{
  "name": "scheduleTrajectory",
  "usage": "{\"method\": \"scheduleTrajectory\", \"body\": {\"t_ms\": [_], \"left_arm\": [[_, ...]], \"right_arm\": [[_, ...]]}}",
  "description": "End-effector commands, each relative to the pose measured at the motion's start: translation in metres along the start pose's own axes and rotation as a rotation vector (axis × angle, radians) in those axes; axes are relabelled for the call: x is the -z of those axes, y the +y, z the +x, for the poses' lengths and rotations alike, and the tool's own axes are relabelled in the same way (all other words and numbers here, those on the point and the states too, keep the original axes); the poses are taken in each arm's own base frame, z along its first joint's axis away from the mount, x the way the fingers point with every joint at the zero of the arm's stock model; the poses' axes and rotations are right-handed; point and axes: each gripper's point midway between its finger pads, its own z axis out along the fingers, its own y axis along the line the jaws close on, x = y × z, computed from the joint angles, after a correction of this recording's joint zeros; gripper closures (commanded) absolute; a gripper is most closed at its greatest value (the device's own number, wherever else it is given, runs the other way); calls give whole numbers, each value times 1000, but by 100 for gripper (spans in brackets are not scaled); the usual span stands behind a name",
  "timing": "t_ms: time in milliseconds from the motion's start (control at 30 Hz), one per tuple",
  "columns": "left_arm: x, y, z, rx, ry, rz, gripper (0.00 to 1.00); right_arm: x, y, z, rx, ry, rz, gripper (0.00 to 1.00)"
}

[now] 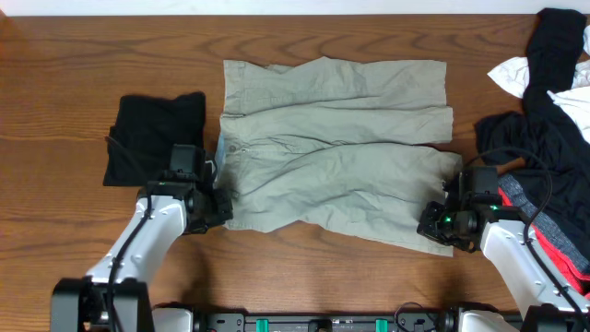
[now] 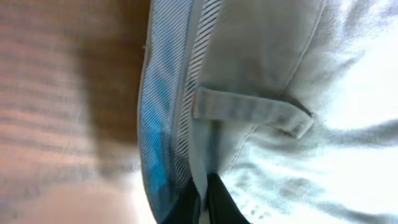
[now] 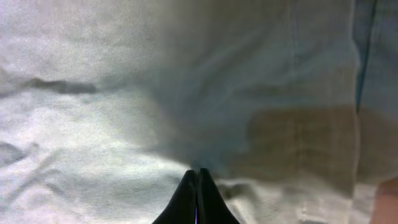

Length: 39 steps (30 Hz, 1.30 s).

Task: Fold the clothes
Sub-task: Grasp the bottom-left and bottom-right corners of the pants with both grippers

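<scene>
Where your arms reach in from the near edge, both pincers sit on the near leg of the khaki shorts [image 1: 341, 157], which lie spread flat in the middle of the wooden table [image 1: 83, 55], waistband to your left. Your left pincer [image 1: 221, 205] is closed, its fingers pinching the waistband corner, just beside the blue striped lining [image 2: 158, 124] and near a belt loop [image 2: 249, 112]. Your right pincer [image 1: 431, 226] is closed too, fingertips pressed together on a fold of cloth at the near leg's hem corner. Further back, the far leg lies flat. Left of the waistband, close but apart, you have a folded black garment [image 1: 152, 138]. To the right, a loose pile of black, white and coral-pink clothes [image 1: 539, 138] crowds your right arm and runs to the far corner.
</scene>
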Motion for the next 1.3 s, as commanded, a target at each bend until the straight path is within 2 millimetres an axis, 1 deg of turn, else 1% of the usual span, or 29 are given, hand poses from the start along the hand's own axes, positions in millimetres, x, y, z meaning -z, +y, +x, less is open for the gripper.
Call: {"method": "scheduleTrajectory", "body": {"t_ms": [0, 67, 133, 233, 300, 367, 400, 433, 467, 500, 600, 633, 700, 733, 867, 1033, 1100, 1167, 1267], "left_arm": [[22, -9, -12, 11, -60, 32, 94], [30, -10, -11, 8, -75, 37, 94], [38, -11, -10, 4, -94, 43, 94], [49, -14, -12, -5, -138, 57, 94], [54, -16, -14, -10, -161, 64, 94], [56, -15, -16, -12, -176, 60, 94], [56, -13, -17, -11, -179, 51, 94], [55, -12, -17, -10, -178, 46, 94], [55, -12, -17, -9, -177, 42, 94], [55, -12, -17, -9, -177, 42, 94], [55, -12, -17, -9, -177, 42, 94], [55, -12, -17, -9, -177, 42, 94], [55, -12, -17, -9, -177, 42, 94], [55, -12, -17, -9, -177, 42, 94], [55, -12, -17, -9, -177, 42, 94], [55, -12, -17, -9, -177, 42, 94], [55, -12, -17, -9, -177, 43, 94], [55, -12, -17, -9, -177, 43, 94], [55, -12, -17, -9, -176, 42, 94]], "right_arm": [[-1, 4, 1, 39, -2, -9, 98], [-1, 9, -4, 74, -23, -33, 99], [0, 19, -8, 119, -36, -85, 99], [3, 32, -9, 165, -34, -157, 99], [5, 37, -10, 175, -35, -177, 99], [7, 35, -13, 170, -39, -161, 99], [8, 30, -14, 156, -40, -135, 99], [9, 25, -14, 137, -38, -108, 95], [10, 15, -14, 109, -31, -62, 90], [10, 7, -12, 85, -22, -27, 88], [12, -12, -4, -2, 12, 39, 76], [13, -18, -1, -47, 24, 58, 69], [15, -27, 7, -115, 54, 81, 53], [16, -31, 13, -136, 78, 90, 50], [18, -39, 28, -162, 133, 123, 49], [15, -40, 29, -163, 131, 123, 48], [14, -44, 29, -168, 122, 138, 47], [11, -51, 28, -183, 104, 173, 41], [8, -53, 29, -208, 96, 177, 40]]}}
